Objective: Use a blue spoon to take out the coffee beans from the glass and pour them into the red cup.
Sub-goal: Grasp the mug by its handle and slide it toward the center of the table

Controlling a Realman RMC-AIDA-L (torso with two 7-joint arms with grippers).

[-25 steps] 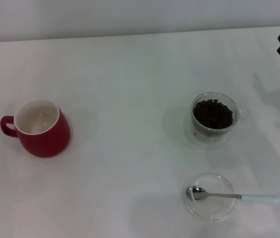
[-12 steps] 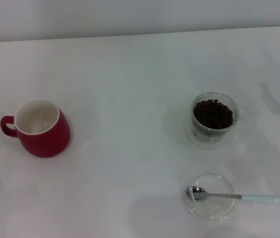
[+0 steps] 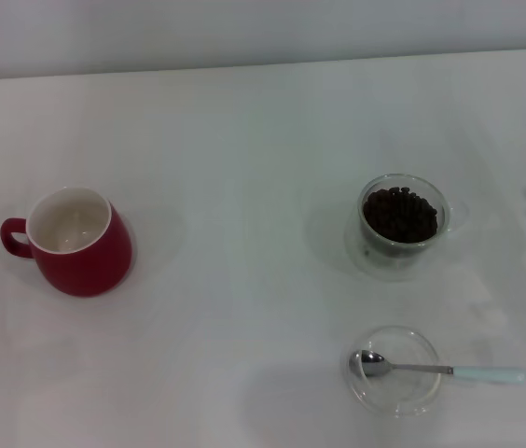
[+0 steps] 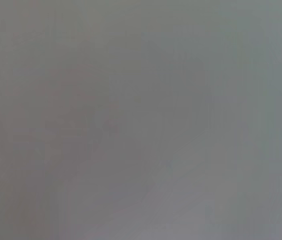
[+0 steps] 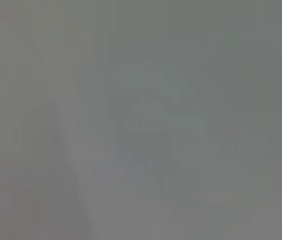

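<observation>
Neither gripper shows up anywhere, so you cannot tell if either one is open or closed. Your blue spoon [image 3: 440, 371] lies at the lower right, bowl in a little clear dish [image 3: 395, 371], handle poking out, likely easy to grab. Just above sits the glass [image 3: 402, 220] full of coffee beans [image 3: 399, 215]. Your red cup [image 3: 72, 242] waits far left on the plain white table [image 3: 244, 140].
</observation>
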